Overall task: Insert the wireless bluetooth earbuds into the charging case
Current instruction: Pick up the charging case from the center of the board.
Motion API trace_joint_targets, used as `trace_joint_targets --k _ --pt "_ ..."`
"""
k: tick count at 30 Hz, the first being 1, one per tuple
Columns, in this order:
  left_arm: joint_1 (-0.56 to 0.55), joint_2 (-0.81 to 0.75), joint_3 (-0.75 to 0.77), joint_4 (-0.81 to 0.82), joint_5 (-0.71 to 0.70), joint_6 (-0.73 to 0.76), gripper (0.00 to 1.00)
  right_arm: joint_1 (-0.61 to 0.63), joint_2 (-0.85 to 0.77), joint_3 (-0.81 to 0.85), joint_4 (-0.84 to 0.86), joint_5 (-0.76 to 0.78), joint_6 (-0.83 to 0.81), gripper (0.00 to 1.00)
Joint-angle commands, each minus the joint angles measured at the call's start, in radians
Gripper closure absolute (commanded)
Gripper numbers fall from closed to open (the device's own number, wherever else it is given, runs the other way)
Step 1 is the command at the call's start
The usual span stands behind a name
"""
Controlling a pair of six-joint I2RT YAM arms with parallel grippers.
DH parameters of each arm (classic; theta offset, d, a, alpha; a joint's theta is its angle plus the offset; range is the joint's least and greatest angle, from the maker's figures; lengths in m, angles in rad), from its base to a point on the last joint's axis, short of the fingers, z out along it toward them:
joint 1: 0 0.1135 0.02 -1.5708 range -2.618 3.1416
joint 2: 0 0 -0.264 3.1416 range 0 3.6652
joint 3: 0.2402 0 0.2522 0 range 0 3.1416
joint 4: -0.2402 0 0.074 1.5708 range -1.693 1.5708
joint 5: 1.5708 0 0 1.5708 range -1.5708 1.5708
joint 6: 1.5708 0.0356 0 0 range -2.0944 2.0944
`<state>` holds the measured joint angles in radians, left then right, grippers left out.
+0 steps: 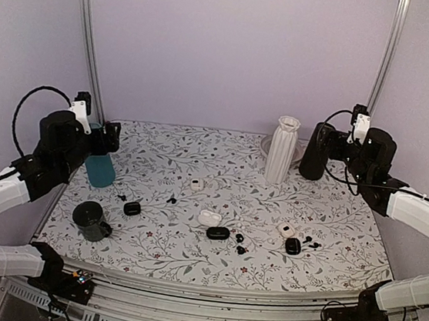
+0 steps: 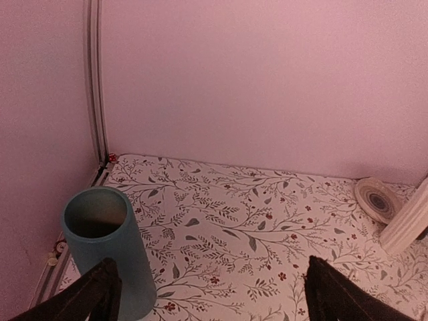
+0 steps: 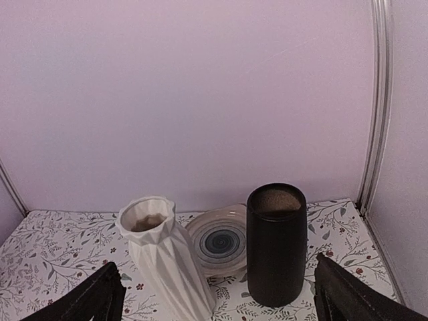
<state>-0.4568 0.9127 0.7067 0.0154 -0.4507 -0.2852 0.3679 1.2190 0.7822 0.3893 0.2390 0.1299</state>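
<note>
Six small charging cases (image 1: 218, 233), three black and three white, lie scattered across the middle of the floral tablecloth (image 1: 169, 151) in the overhead view. The tiny black earbuds (image 1: 239, 238) lie loose on the cloth among them: one pair just right of the middle black case, another pair beside the two rightmost cases, and single buds farther left. At this size I cannot tell whether any case is open or has a bud in it. Neither wrist camera takes in the cases or buds. The left gripper (image 2: 210, 301) hangs with its fingers wide apart and holds nothing, with a teal cup (image 2: 107, 247) just by one finger at the table's left edge. Its wrist view looks into the cup and shows only shadowed inner wall. A dark mug (image 1: 90, 220) stands nearer the arm bases, its inside too dark to read. The right gripper (image 3: 217, 304) is likewise spread wide and holds nothing. It faces a white faceted vase (image 3: 164, 261), a black cylinder (image 3: 276, 244) and, behind and between them, a plate with blue rings (image 3: 217, 242). That wrist view shows a brownish, grainy surface at the cylinder's mouth, which the overhead view does not reveal.
</note>
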Motion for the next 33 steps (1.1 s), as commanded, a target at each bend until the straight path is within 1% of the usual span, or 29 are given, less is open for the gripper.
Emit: trace_joint_targets --k 1,5,9,11,14,17,19,24,27,31,33 --pt "-0.003 -0.039 0.042 -0.077 0.125 -0.017 0.04 -0.002 0.003 0.12 -0.23 0.094 0.081 0.01" --pt "-0.012 0.008 0.057 -0.077 0.226 -0.062 0.04 -0.003 -0.01 0.137 -0.277 0.099 0.144 0.01" --pt "-0.055 0.063 0.037 -0.013 0.289 -0.078 0.04 -0.007 -0.027 0.16 -0.352 -0.068 0.197 0.01" --pt "-0.098 0.113 0.055 -0.007 0.305 -0.081 0.04 -0.006 -0.022 0.184 -0.426 -0.119 0.262 0.01" --pt "-0.144 0.184 0.074 0.004 0.325 -0.123 0.04 0.005 -0.008 0.201 -0.534 -0.16 0.323 0.01" --pt "-0.167 0.253 0.064 0.051 0.378 -0.184 0.04 0.02 -0.022 0.155 -0.58 -0.198 0.377 0.01" --pt "-0.182 0.299 0.062 0.073 0.388 -0.199 0.04 0.022 -0.046 0.109 -0.591 -0.207 0.408 0.01" --pt "-0.246 0.382 0.074 0.128 0.374 -0.217 0.04 0.022 -0.117 0.047 -0.631 -0.262 0.445 0.01" --pt "-0.293 0.446 0.083 0.177 0.363 -0.235 0.04 0.014 -0.129 0.033 -0.671 -0.256 0.463 0.01" --pt "-0.362 0.54 0.128 0.199 0.287 -0.244 0.04 -0.009 -0.1 0.04 -0.732 -0.282 0.45 0.01" --pt "-0.386 0.583 0.175 0.164 0.245 -0.256 0.04 -0.009 -0.082 0.04 -0.771 -0.308 0.438 0.01"
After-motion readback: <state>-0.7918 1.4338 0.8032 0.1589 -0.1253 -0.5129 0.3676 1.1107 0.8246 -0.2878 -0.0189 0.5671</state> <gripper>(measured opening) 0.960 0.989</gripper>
